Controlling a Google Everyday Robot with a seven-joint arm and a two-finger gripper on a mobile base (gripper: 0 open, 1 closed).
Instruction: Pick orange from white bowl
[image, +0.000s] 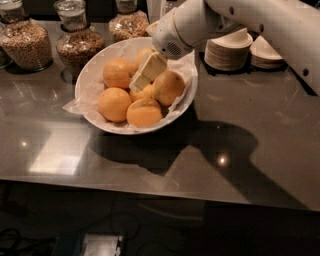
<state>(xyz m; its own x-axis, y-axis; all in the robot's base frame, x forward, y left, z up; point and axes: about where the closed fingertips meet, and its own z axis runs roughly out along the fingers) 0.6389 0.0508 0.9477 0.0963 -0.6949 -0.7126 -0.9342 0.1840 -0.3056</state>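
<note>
Oranges (115, 104) crowd the white bowl (112, 127); the gripper (142, 75) sits low above them, open or closed I cannot tell. Pressing down could perhaps shove neighbours aside or tip the bowl.

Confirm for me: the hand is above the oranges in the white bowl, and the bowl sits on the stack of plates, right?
Not quite. In the camera view the white bowl rests on the dark counter; the stack of plates stands apart beside it. The hand is indeed above the oranges.
</note>
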